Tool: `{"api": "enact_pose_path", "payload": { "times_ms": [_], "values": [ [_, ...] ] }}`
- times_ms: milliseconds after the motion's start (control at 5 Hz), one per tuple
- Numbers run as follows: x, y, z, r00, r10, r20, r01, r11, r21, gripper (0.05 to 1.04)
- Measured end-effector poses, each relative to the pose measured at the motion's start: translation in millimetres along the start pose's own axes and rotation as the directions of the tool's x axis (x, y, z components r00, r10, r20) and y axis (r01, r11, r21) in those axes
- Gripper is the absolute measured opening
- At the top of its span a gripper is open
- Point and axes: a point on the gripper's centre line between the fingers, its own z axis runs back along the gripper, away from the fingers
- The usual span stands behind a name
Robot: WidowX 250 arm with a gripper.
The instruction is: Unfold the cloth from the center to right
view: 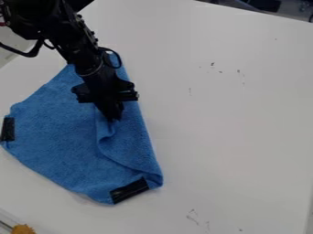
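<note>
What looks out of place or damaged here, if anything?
Small dark marks spoil the otherwise plain white tabletop, right of the blue cloth. The cloth looks rumpled: a fold runs from the gripper toward the lower black strip. No spill shows.

I count one blue cloth (55,132), two black strips (129,190) on it, one white table (238,128) under it, one orange-yellow thing (23,229) at the lower left, and one black gripper (114,119), my own.

"What surrounds the gripper (113,119)?"

"White tabletop (232,114), with dark specks (213,64) right of it in view."

"And farther off?"

"Dark clutter (266,5) past the tabletop's edge, up and right of it."
</note>
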Motion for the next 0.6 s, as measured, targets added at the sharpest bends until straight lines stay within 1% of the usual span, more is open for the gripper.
{"api": "enact_pose_path", "payload": {
  "times_ms": [200,400,600],
  "values": [
    [0.0,-1.2,1.6,1.000,-0.002,-0.021,0.002,1.000,0.004,0.054],
    [9.3,-30.6,28.1,0.999,-0.034,-0.012,0.035,0.998,0.058,0.054],
    [13.8,-65.4,41.5,0.999,-0.045,0.022,0.044,0.997,0.065,0.054]
  ]
}}
